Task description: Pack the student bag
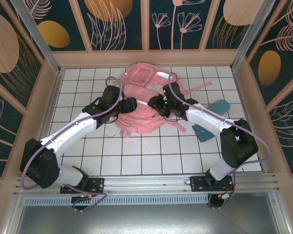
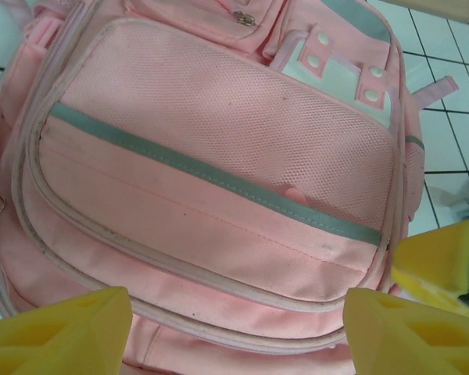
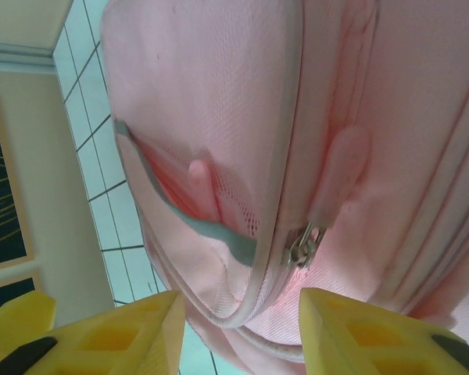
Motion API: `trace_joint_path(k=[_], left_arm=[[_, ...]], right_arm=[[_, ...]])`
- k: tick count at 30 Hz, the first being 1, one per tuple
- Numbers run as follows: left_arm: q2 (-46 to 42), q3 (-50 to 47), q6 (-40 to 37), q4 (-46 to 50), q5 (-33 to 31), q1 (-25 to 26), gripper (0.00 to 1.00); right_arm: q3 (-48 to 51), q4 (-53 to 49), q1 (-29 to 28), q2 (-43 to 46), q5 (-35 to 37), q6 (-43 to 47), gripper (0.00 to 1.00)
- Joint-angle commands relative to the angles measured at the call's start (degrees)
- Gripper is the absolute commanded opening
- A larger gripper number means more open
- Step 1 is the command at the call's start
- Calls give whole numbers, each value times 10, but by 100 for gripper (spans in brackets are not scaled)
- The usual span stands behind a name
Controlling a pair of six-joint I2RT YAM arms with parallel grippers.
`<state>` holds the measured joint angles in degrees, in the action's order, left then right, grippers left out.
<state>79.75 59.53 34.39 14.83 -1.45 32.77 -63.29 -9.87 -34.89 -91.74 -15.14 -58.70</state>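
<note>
Left pincer [image 2: 238, 301] gapes wide before the backpack's [image 1: 141, 80] front pocket [image 2: 219, 148], gripping nothing. Right pincer [image 3: 242, 305] stands half apart around the seam by the zip [image 3: 301, 248]; whether it pinches the cloth, I cannot tell. The backpack lies on the table [image 1: 136, 156] between both, its top near the back wall [image 1: 146, 57]; bare tiles lie toward the arm bases.

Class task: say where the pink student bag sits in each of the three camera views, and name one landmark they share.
Top external: student bag centre, toward the far wall.
Left wrist: student bag centre and left, grey strip crossing it.
Right wrist: student bag upper centre and right, zipper pull low centre.
Shared landmark: white gridded table beside the bag.
</note>
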Motion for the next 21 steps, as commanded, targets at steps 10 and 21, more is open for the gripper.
trace_joint_path(k=[10,21], left_arm=[[-23,-35,104,-27,69,-2,65],[-90,-132,217,-115,105,-2,62]], right_arm=[[-43,24,-4,-70,4,-23,29],[-92,150,-21,-45,-76,60,0]])
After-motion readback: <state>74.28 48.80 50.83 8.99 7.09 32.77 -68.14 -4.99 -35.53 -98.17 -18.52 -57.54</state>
